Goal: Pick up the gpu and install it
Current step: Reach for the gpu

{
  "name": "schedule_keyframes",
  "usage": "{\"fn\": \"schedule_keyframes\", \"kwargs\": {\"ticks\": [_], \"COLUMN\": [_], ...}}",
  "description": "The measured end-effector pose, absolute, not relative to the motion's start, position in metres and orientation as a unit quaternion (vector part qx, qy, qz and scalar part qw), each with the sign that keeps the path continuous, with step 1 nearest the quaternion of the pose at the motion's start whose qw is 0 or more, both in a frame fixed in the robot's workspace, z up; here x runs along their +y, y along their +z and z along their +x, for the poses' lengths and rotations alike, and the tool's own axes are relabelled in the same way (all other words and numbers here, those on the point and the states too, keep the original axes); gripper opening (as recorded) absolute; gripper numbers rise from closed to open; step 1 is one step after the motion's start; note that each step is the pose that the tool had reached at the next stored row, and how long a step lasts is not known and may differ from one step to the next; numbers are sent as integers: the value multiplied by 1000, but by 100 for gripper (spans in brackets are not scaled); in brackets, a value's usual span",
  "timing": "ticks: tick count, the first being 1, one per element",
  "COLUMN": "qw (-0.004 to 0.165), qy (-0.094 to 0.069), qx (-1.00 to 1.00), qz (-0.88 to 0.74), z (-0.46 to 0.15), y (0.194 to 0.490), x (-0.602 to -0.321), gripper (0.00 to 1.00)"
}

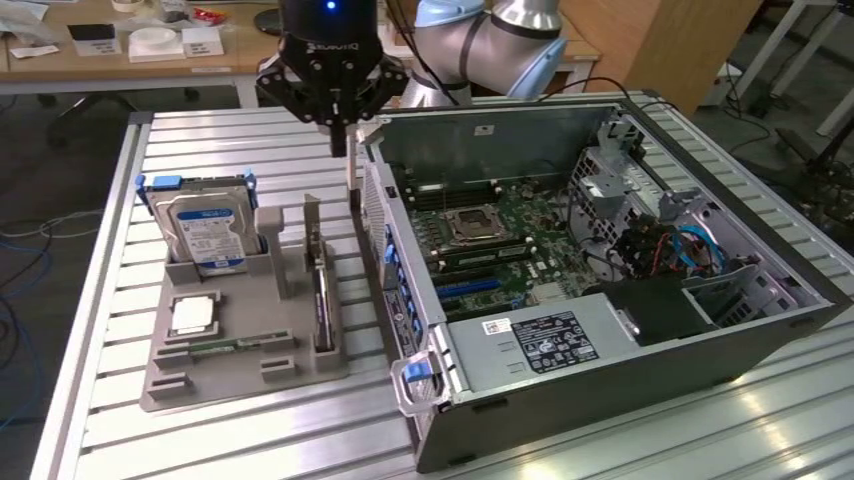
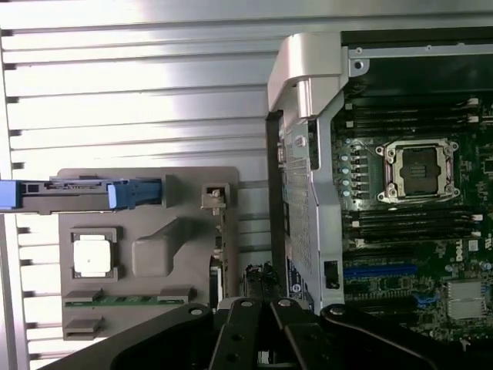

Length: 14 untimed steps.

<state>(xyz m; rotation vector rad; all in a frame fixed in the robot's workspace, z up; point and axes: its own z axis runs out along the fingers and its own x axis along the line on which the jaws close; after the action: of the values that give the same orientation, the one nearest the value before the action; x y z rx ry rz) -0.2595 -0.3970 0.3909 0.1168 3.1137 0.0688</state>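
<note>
The gpu [image 1: 322,290] stands on edge in a slot of the grey holder [image 1: 240,375], its silver end bracket up at the far end. It appears edge-on in the wrist view too, gpu [image 2: 216,266]. My gripper [image 1: 351,172] hangs shut above the gap between the holder and the open computer case [image 1: 627,360], a little beyond the card's bracket end and higher than it. I see nothing held between the fingers. In the wrist view the gripper [image 2: 260,308] points down beside the case's rear wall.
The holder also carries a silver hard drive [image 1: 203,230] with a blue-white label, a square processor [image 1: 195,316] and a narrow green memory stick [image 1: 220,347]. The case lies open with its motherboard [image 1: 494,240] facing up. The table is ribbed metal [image 1: 267,440].
</note>
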Motion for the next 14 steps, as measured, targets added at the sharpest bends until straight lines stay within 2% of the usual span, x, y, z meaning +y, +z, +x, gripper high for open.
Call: {"fn": "schedule_keyframes", "kwargs": {"ticks": [14], "qw": [12], "qy": [22], "qx": [999], "qz": [37], "z": [-279], "y": [390], "x": [-397], "gripper": [11]}}
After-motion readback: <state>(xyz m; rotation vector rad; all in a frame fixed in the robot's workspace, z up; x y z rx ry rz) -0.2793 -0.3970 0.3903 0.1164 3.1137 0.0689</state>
